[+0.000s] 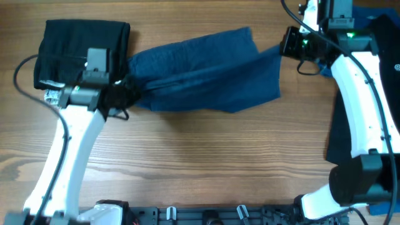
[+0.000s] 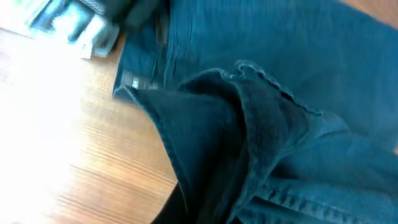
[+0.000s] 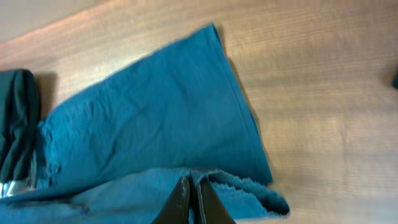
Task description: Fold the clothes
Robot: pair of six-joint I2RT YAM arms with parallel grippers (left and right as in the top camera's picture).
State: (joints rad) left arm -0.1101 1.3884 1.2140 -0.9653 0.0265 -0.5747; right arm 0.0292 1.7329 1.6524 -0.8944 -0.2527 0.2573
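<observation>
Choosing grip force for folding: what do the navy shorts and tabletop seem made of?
Navy shorts: soft woven cloth, possibly cotton, matte; it creases and shows stitched hems. Tabletop: wood or wood-look laminate, smooth, slight sheen; grain lines show.

The navy shorts (image 1: 206, 72) are soft, matt woven cloth, lightly creased, with a rough frayed hem (image 3: 249, 183) at my right fingers (image 3: 177, 202), which look dark and matt. The black garment (image 1: 75, 44) is matt cloth. The table (image 1: 187, 162) is smooth, grained wood with a faint sheen. My arms (image 1: 362, 94) are glossy white plastic.
</observation>
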